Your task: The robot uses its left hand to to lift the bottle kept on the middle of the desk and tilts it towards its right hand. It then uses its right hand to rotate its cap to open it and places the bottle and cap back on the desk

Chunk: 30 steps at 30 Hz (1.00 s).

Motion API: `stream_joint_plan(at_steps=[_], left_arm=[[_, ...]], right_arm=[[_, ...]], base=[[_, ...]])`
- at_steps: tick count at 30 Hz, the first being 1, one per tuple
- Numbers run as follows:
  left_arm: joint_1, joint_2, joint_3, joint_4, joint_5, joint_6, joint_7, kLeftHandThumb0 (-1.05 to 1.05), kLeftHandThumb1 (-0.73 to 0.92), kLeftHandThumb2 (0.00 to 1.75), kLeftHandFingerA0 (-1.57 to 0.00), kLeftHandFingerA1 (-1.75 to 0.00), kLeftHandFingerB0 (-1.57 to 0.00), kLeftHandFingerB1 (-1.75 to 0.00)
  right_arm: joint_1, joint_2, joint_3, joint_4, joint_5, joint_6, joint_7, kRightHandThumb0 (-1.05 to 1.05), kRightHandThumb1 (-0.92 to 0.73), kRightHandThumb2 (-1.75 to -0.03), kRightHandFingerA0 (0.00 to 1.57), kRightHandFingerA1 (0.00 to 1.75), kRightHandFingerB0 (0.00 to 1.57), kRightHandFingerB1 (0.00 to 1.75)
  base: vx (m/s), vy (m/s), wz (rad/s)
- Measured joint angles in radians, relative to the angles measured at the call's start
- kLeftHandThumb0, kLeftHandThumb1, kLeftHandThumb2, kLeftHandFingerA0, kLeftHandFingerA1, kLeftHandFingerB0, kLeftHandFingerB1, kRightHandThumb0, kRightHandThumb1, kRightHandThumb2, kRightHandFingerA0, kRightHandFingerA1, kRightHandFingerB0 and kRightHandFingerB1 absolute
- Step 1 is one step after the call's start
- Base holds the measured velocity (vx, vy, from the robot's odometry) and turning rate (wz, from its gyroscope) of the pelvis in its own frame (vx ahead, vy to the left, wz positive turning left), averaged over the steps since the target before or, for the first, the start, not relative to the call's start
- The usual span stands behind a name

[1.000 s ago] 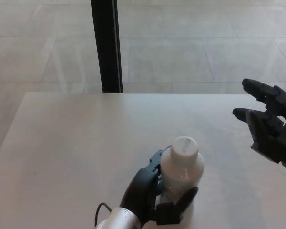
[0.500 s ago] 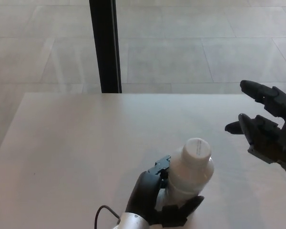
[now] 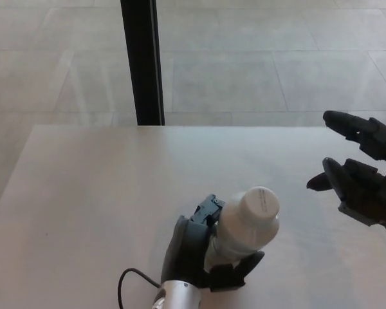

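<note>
White plastic bottle, capped, held in left hand; right hand standing by.

Item: bottle (image 3: 243,228), white screw cap (image 3: 258,204) on. Location: near middle of pale surface (image 3: 83,193), close to front edge, clasped around body by left hand (image 3: 196,254). Attitude: tilted, cap pointing toward right hand (image 3: 360,174), presumably to present the cap for unscrewing. Right hand: empty, fingers spread, well apart from cap at right edge. Background: black post (image 3: 141,61), tiled floor (image 3: 257,64). Cap removal not yet begun.
</note>
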Motion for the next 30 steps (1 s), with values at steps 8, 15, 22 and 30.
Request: stream_joint_plan(at_steps=[8,15,22,30], left_arm=[[-0.068,0.063,0.060,-0.026,0.050,0.063,-0.011,0.13,0.58,1.31,-0.81,-1.75,-0.75,-1.61],[-0.073,0.106,0.068,-0.037,0.070,0.117,-0.051,0.10,0.60,1.26,-0.81,-1.75,-0.76,-1.59],[-0.063,0.103,0.062,-0.042,0.076,0.144,-0.074,0.11,0.60,1.29,-0.80,-1.75,-0.74,-1.54],[-0.054,0.092,0.056,-0.055,0.079,0.158,-0.084,0.03,0.62,1.32,-0.88,-1.75,-0.78,-1.49]], right_arm=[[0.030,-0.203,0.090,-0.093,-0.034,-0.002,0.113,-0.48,-0.58,-0.56,0.77,0.98,0.44,0.34],[0.032,-0.267,0.139,-0.160,-0.065,0.013,0.159,-0.52,-0.57,-0.58,0.76,0.93,0.42,0.34],[-0.018,-0.266,0.195,-0.164,-0.105,0.058,0.168,-0.64,-0.56,-0.58,0.76,0.86,0.35,0.35],[-0.106,-0.206,0.230,-0.112,-0.167,0.095,0.140,-0.63,-0.56,-0.58,0.79,0.93,0.35,0.36]], base=[[0.00,0.000,0.00],[0.00,0.000,0.00],[0.00,0.000,0.00],[0.00,0.000,0.00]])
